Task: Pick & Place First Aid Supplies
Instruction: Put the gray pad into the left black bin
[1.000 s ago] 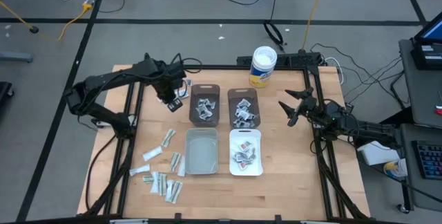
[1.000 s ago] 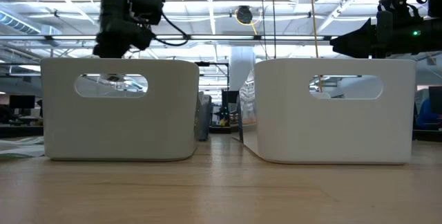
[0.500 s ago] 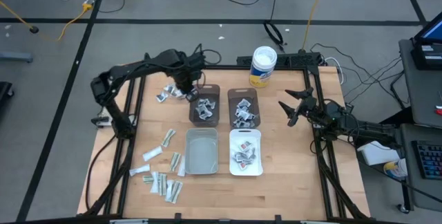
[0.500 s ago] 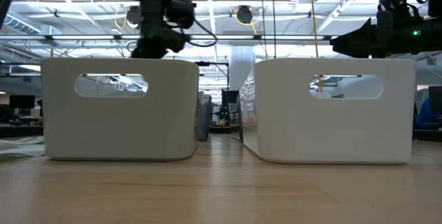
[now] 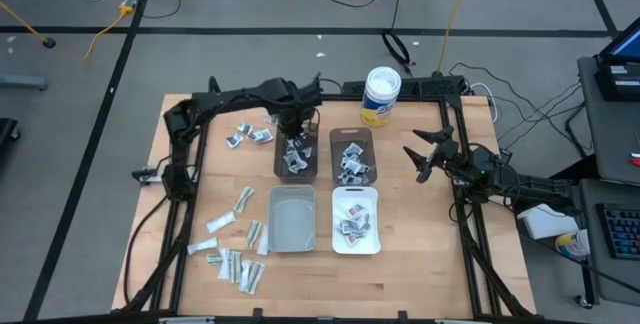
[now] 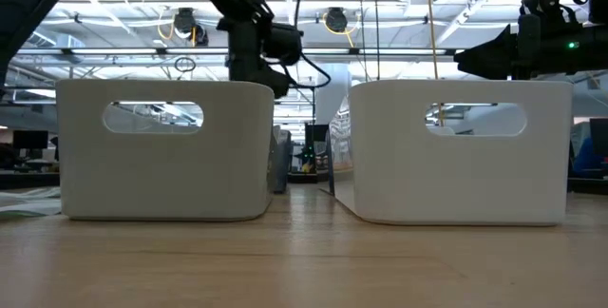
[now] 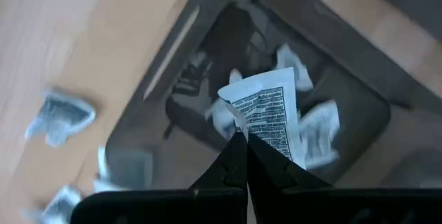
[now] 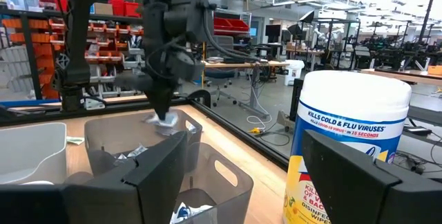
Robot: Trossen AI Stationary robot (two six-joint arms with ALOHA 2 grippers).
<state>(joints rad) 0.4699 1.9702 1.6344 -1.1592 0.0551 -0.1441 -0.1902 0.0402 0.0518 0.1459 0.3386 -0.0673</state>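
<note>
1. High view: the left tool hangs over the far brown bin, pressed together on a packet; loose packets lie in clusters on the tabletop.
2. Left wrist view: a printed white packet is pinched at the fingertips, the bin below it.
3. Right wrist view: the right tool, spread wide, waits just beside the wipes tub.

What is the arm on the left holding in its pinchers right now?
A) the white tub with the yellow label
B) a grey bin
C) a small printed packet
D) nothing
C: the left gripper is shut on a small printed packet, held above the brown bin that already has packets in it.
</note>
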